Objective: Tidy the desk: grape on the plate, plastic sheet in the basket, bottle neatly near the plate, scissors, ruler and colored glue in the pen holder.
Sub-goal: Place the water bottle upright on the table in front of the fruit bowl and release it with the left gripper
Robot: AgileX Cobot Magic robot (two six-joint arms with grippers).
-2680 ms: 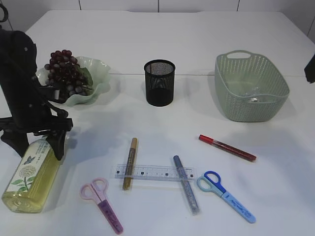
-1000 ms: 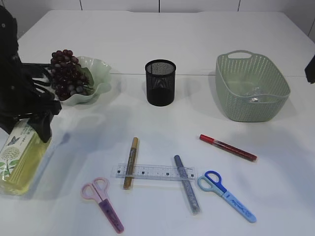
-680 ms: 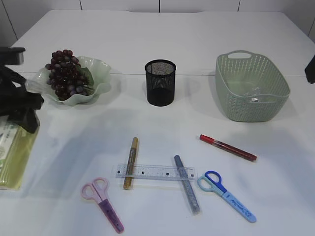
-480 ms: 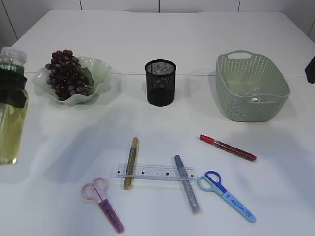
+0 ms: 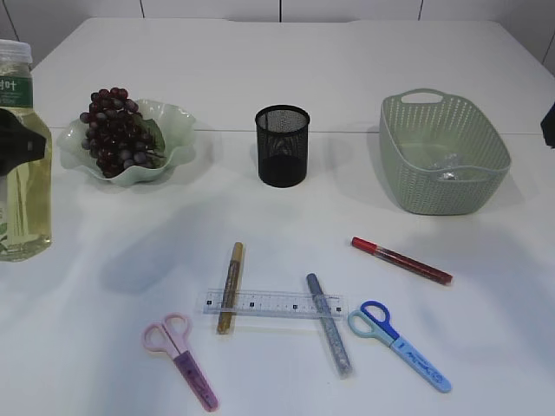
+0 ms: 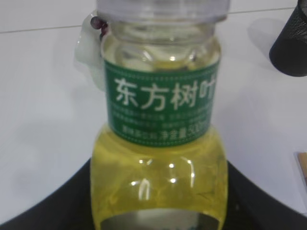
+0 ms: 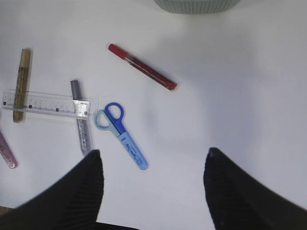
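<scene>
Yellow-liquid bottle (image 5: 19, 160) is held upright in the air at far left, beside the plate (image 5: 178, 143) of grapes (image 5: 113, 130), clamped by the left gripper (image 6: 158, 211). Right gripper (image 7: 153, 191) hangs empty, jaws spread wide, above the blue scissors (image 7: 120, 136). Ruler (image 5: 273, 304), glue pens and pink scissors (image 5: 179, 360) lie on the table (image 5: 260, 69), outside the pen holder (image 5: 281, 146).

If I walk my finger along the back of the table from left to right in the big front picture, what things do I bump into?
plate with the grapes → pen holder → basket
</scene>
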